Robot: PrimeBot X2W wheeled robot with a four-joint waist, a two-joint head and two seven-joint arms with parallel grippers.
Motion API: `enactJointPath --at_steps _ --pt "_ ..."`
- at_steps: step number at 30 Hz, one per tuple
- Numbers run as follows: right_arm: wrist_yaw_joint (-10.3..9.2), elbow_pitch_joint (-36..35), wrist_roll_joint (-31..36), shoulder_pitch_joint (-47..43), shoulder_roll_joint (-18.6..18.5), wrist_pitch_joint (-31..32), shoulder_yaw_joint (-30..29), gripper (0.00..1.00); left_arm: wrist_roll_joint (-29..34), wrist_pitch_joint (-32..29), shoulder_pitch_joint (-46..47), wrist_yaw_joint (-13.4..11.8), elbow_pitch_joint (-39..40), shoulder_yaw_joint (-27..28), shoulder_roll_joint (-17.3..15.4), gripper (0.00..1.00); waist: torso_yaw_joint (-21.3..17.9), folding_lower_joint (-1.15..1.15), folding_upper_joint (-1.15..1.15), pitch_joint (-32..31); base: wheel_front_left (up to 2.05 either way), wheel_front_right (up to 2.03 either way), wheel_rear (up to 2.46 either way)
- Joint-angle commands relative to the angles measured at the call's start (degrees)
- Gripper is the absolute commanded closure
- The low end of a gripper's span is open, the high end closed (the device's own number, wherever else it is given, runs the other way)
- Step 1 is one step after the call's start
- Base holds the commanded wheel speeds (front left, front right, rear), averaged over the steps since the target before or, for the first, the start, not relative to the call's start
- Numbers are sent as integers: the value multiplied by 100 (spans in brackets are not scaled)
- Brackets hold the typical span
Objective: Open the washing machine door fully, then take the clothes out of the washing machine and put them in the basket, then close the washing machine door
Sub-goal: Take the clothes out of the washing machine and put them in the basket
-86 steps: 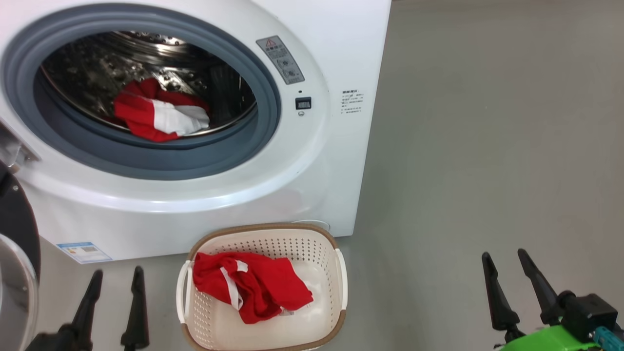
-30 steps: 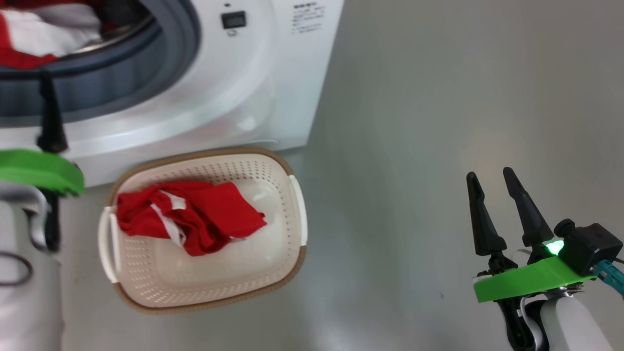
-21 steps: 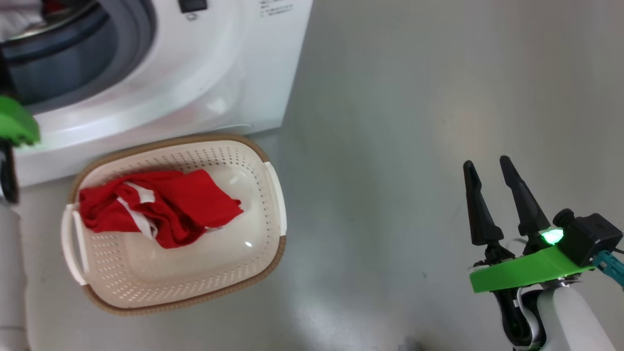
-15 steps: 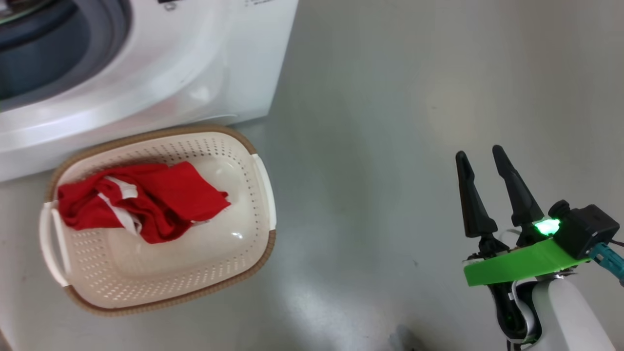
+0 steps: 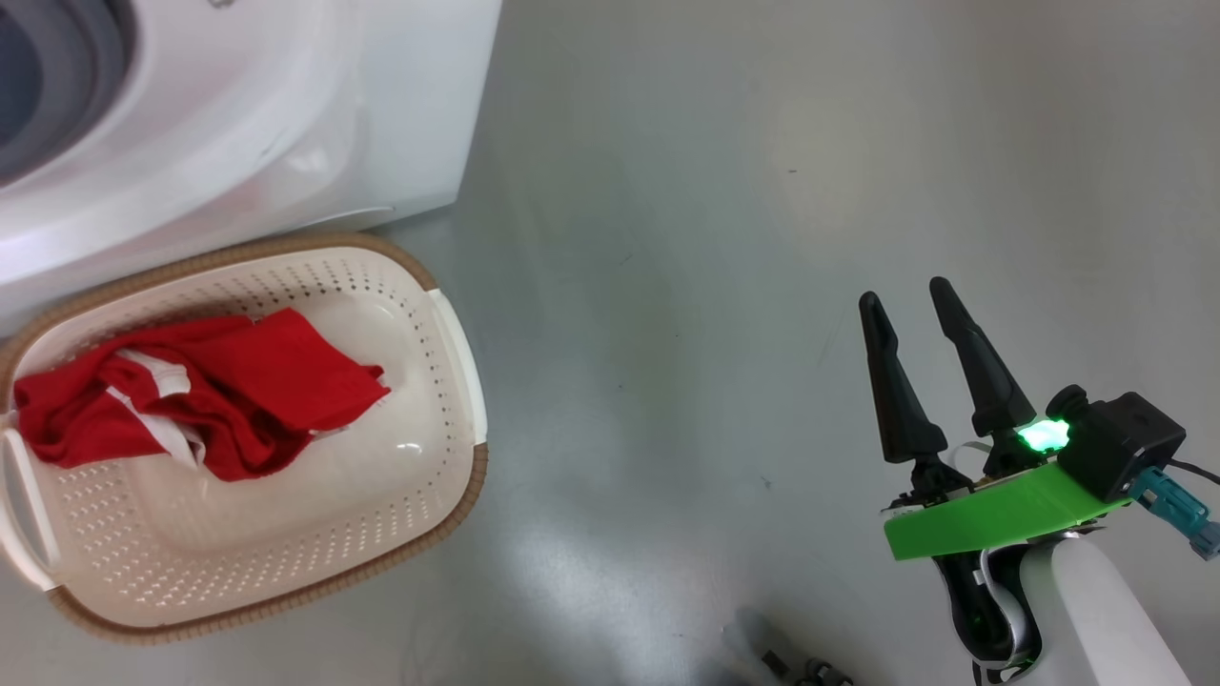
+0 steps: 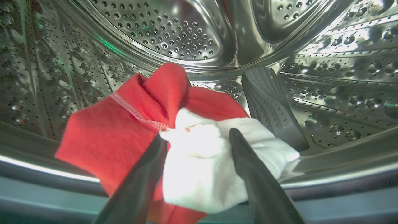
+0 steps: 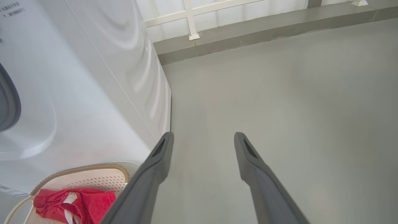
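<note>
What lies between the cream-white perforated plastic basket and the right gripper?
Bare grey floor, in the head view, from the cream-white perforated plastic basket to the right gripper.

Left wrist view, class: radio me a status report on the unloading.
Left end effector open, astride red-and-white garment in drum. Right end effector open, empty, over floor. One red garment in basket. Nothing blocking.

The steel drum (image 6: 174,37) is gleaming silver, dotted with holes; the garment inside (image 6: 118,137) is showing bright red with a white panel. The basket (image 5: 286,562) is showing cream with a brown rim; its red garment (image 5: 238,381) is carrying white stripes, possibly trim.
</note>
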State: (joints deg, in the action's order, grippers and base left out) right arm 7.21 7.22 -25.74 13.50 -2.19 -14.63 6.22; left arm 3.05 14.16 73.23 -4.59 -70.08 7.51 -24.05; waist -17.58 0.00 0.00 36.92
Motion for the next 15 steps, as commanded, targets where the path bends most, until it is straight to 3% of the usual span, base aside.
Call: enactJointPath --at_steps 1,6,7,9,11,15 --pt "28 -145 -76 5 -68 -37 113 0 54 -1 62 -57 10 -3 -346 0 -38 0 0 7 0 0 0" --pt "28 -146 -90 -7 -68 -37 112 0 96 -62 154 -72 -200 -120 -398 4 -63 0 0 -21 0 0 0" --pt "28 -146 -92 -5 -68 -37 111 0 102 -70 158 -84 -224 -140 -401 29 -62 0 0 -27 0 0 0" --pt "28 -148 -92 1 -68 -37 106 0 107 -73 161 -91 -260 -177 -402 58 -58 0 0 -36 0 0 0" --pt "28 -151 -87 7 -68 -37 95 0 114 -70 165 -93 -286 -220 -395 100 -45 0 0 -42 0 0 0" --pt "28 -148 -62 18 -68 -37 71 0 85 -42 161 -91 -318 -265 -354 100 -5 0 0 -65 0 0 0"
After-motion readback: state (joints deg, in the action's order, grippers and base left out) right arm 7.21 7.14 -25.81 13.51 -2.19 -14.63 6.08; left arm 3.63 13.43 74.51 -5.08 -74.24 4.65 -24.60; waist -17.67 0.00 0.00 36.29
